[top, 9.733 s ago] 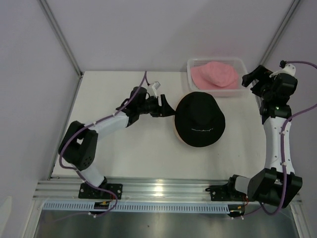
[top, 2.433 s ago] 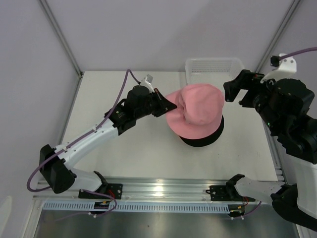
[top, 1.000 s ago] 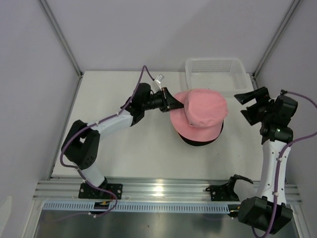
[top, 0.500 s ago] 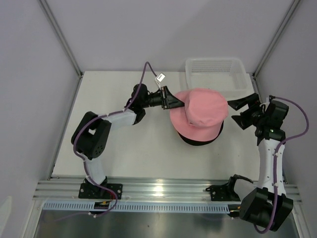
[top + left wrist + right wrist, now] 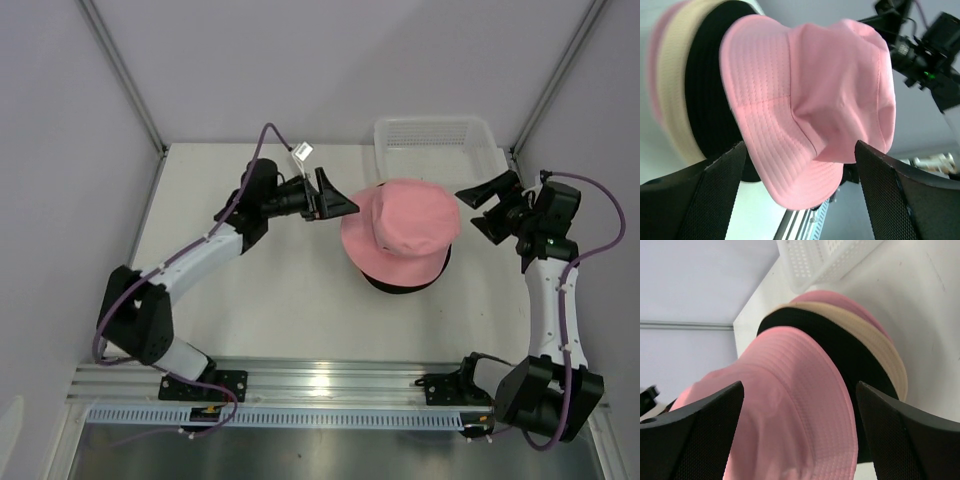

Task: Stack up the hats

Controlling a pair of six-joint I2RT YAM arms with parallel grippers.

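Left gripper (image 5: 335,197) has just let go and stands open, a little apart from the top pink hat (image 5: 405,225); my right gripper (image 5: 478,208) waits open beside it. This hat now sits over the black hat (image 5: 405,283), so I judge the stack finished.

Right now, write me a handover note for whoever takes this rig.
Left gripper: open, holding nothing, just left of the top pink hat.
Right gripper: open, holding nothing, just right of it.
Hats: one stack mid-table, with the top pink hat over the black hat, then the beige hat, and the second pink hat lowest.
Bin: no hat in it.
Done: all four stacked.
Left: the top hat looks creased and off-centre; perhaps straighten it, then pull both arms back.
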